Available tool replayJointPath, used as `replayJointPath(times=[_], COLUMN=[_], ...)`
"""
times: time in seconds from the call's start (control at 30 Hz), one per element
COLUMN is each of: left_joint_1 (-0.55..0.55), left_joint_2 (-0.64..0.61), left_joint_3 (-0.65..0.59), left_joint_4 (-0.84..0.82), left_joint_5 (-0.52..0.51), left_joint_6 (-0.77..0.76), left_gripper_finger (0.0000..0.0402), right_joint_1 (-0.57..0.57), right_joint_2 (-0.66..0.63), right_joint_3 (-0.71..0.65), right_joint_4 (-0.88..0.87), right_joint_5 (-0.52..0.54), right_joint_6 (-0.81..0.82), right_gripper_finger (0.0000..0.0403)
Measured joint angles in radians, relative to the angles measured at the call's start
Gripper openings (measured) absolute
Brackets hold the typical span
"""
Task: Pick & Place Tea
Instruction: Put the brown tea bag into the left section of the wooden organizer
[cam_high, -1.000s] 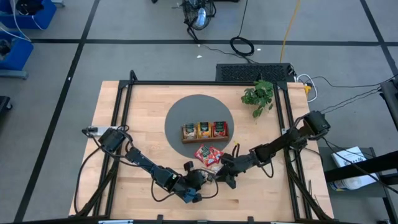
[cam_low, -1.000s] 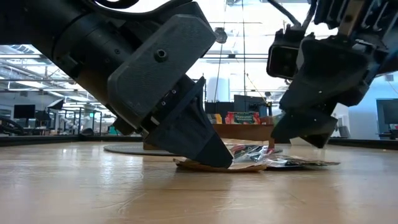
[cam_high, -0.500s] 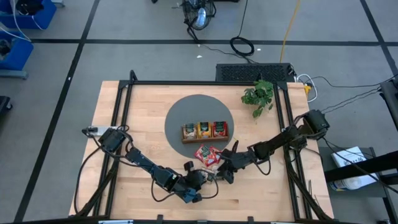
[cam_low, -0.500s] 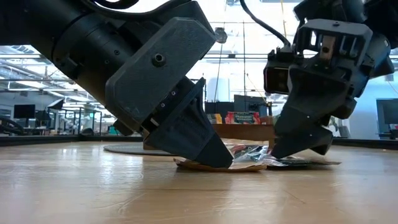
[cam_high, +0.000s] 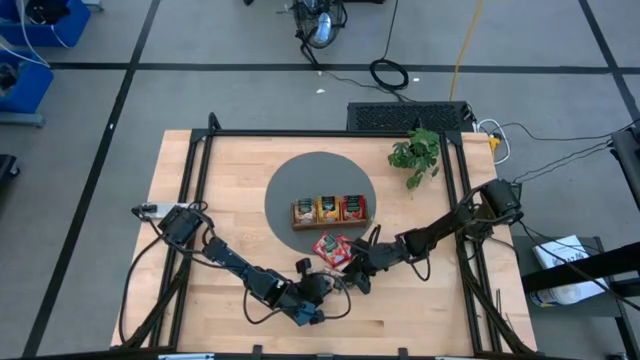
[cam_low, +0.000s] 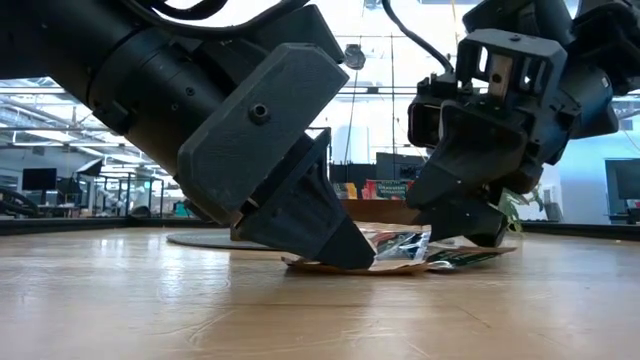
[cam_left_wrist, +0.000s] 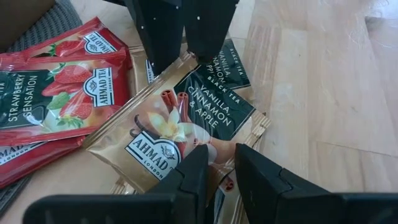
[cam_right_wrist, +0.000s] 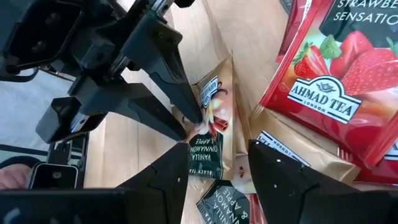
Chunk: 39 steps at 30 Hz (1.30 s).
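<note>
Vanilla-cinnamon-apple tea sachet pinched at its 6 o'clock edge by left gripper; right gripper spread open at 12 o'clock

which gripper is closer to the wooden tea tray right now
Right. The right gripper sits just below the wooden tray, at the loose sachets; the left gripper lies further from it, beyond them.

Bright, even overhead light; low view perhaps backlit, slightly soft.
</note>
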Motion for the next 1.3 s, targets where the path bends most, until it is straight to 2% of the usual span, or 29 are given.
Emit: replayJointPath(times=[0.17,0.47,0.83,1.03,1.3], left_joint_1=[0.001,0.012,0.012,0.008,-0.054], left_joint_2=[-0.001,-0.002,-0.002,-0.006,-0.135], left_joint_3=[-0.021,-0.044,-0.044,-0.044,-0.048], left_joint_4=[0.025,0.075,0.074,0.075,0.05], left_joint_5=[-0.006,-0.006,-0.006,-0.011,-0.02], left_joint_6=[-0.008,-0.017,-0.018,0.032,0.205], left_gripper_finger=[0.0088,0.0088,0.0088,0.0088,0.0088], right_joint_1=[0.0,0.001,0.002,0.001,0.001], right_joint_2=[-0.001,0.0,0.003,0.005,0.004], right_joint_3=[-0.001,-0.002,-0.004,-0.005,-0.005], right_joint_4=[-0.011,-0.028,-0.002,0.017,0.048], right_joint_5=[-0.021,-0.026,-0.03,-0.031,-0.031], right_joint_6=[0.001,-0.015,-0.111,-0.171,-0.235], right_gripper_finger=[0.015,0.0107,0.0006,0.0001,0.0])
